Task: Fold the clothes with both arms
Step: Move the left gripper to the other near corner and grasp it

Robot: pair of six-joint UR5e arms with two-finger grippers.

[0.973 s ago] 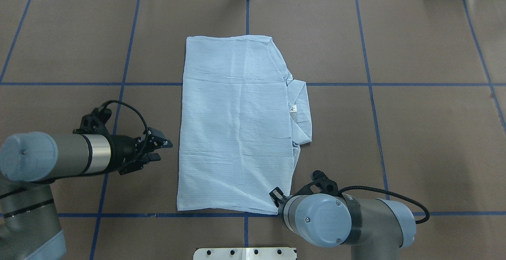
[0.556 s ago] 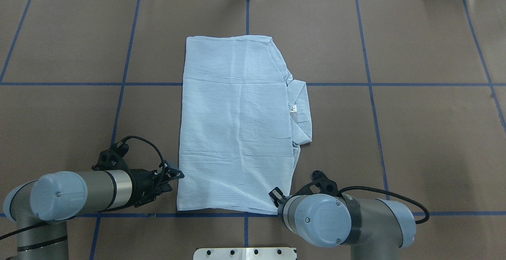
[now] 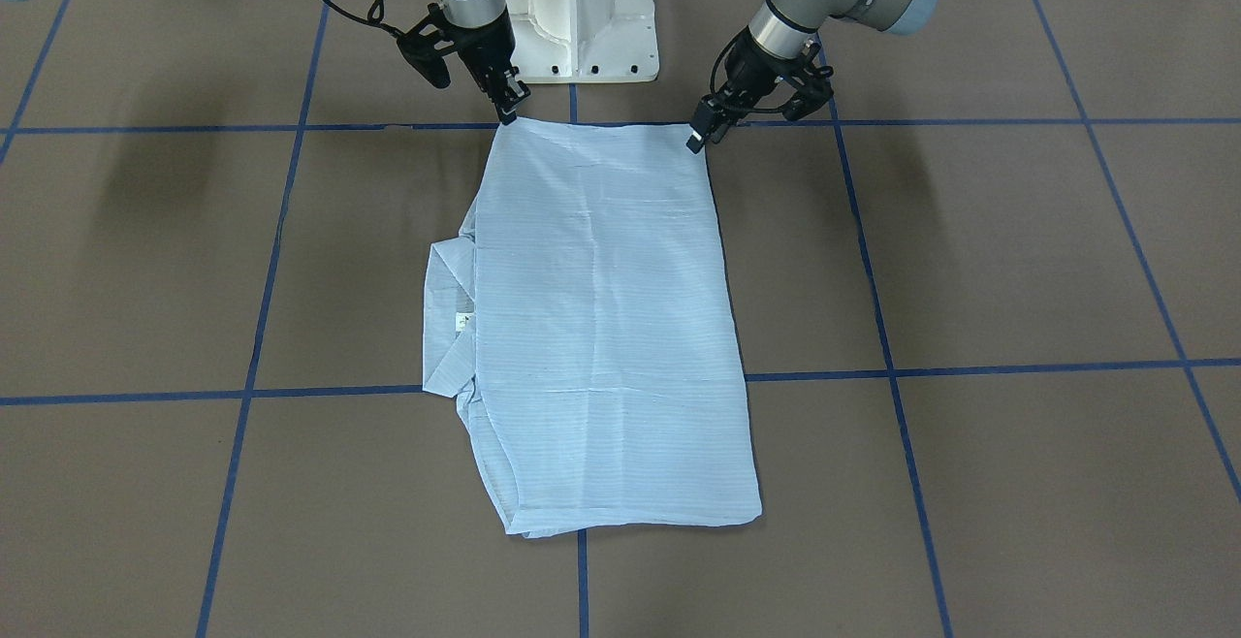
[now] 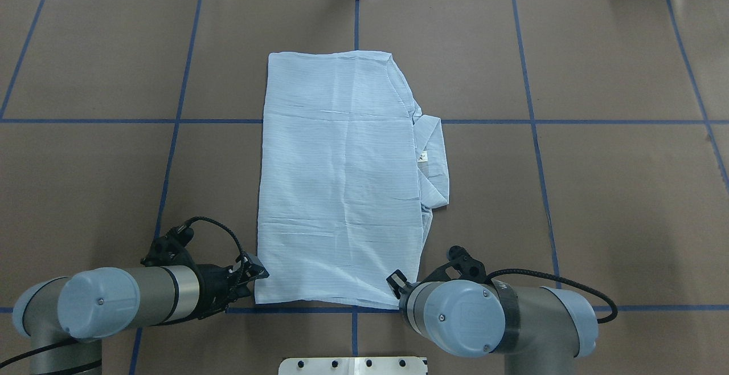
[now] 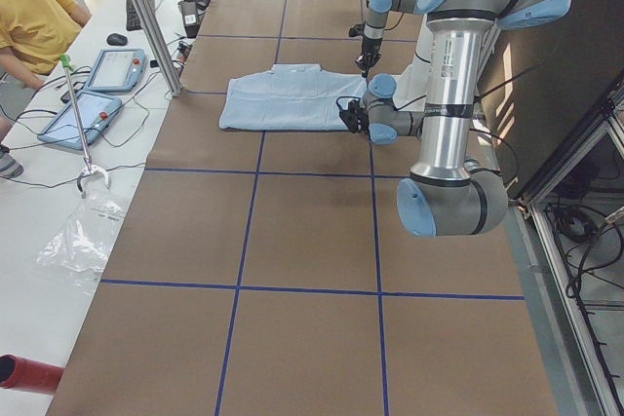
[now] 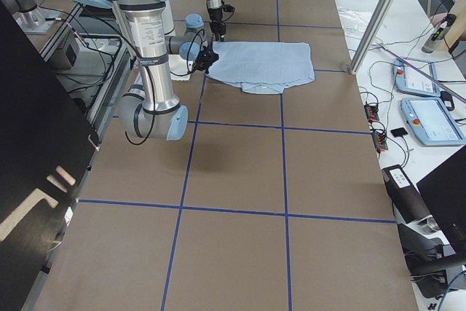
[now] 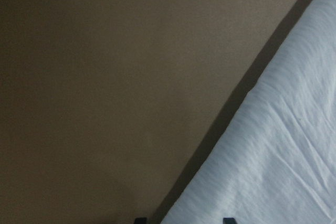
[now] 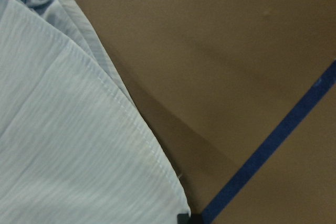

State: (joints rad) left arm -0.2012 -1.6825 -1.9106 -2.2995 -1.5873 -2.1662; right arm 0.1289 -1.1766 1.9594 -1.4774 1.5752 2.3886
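The left gripper (image 3: 698, 130), fingers spread with one tip over cloth and one over bare table (image 3: 970, 260), hovers at one near corner of the light blue shirt (image 3: 601, 328); the right gripper (image 3: 508, 107) hangs at the other, its fingers closed. The shirt lies flat in a long rectangle mid-table, collar (image 3: 444, 328) jutting toward the robot's right. Thin and limp, it will likely sag and slip, so pinching both near corners through every layer looks soundest.
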